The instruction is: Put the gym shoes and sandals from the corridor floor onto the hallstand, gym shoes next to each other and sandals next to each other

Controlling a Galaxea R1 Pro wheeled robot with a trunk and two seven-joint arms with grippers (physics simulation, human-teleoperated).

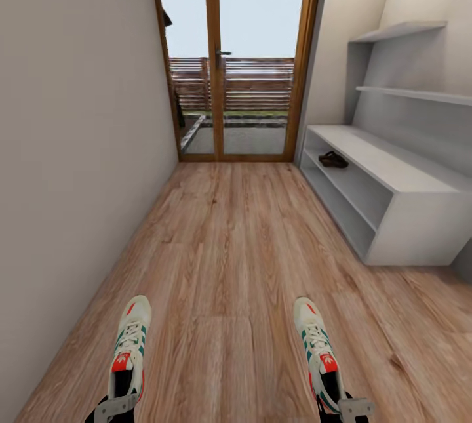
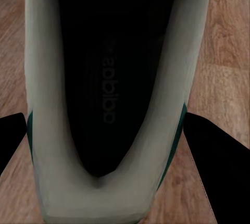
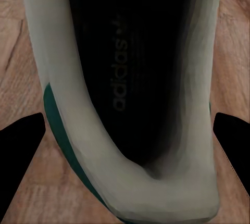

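Two white gym shoes with teal stripes and red-orange tongues hang toe-forward over the corridor floor. My left gripper is shut on the heel of the left gym shoe, whose dark inside sits between the black fingers. My right gripper is shut on the heel of the right gym shoe, with its opening between the fingers. The dark brown sandals lie on the upper open tier of the grey hallstand; I cannot tell them apart at this distance.
The hallstand runs along the right wall, with two staggered upper shelves above its bench top. A plain wall closes the left side. A wood-framed glass door ends the corridor ahead.
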